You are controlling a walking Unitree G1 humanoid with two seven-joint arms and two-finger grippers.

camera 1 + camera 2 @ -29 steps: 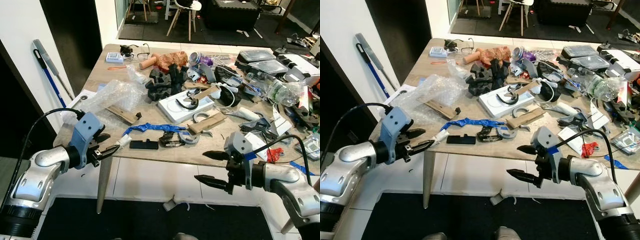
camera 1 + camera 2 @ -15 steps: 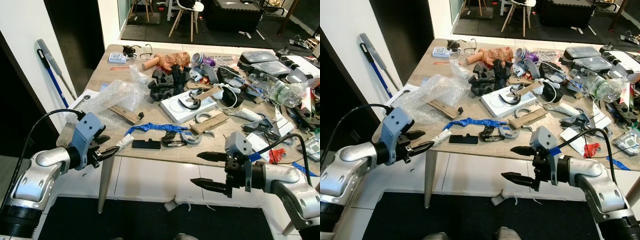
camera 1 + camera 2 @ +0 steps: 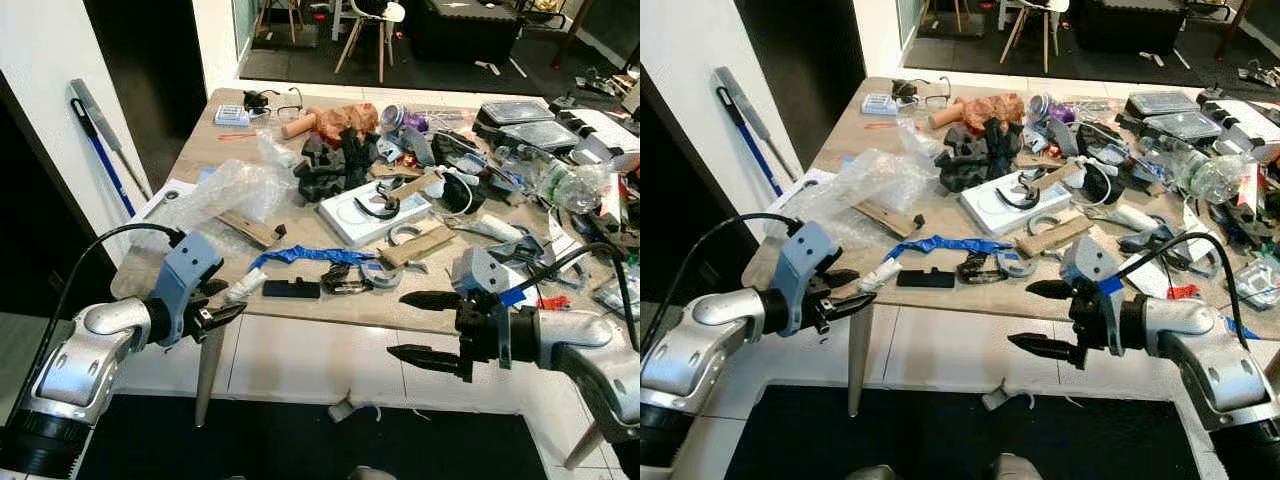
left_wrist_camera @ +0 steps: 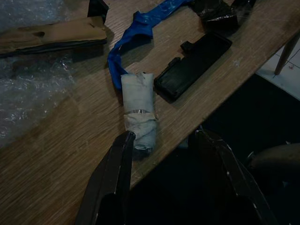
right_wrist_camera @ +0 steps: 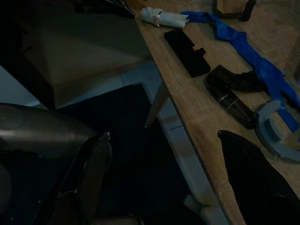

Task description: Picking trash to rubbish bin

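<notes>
Reaching left gripper [image 4: 161,154], fingers apart, for paper roll [image 4: 138,110] at table [image 4: 56,154] edge.
Straddle roll fully before you close; right gripper [image 3: 432,327] gapes empty.

A small white wad of crumpled paper [image 4: 138,111], rolled like a short tube, lies on its side at the near edge of the wooden table [image 4: 56,154], touching the end of a blue strip of tape [image 4: 140,33], just beside a flat black bar [image 4: 193,65].
</notes>
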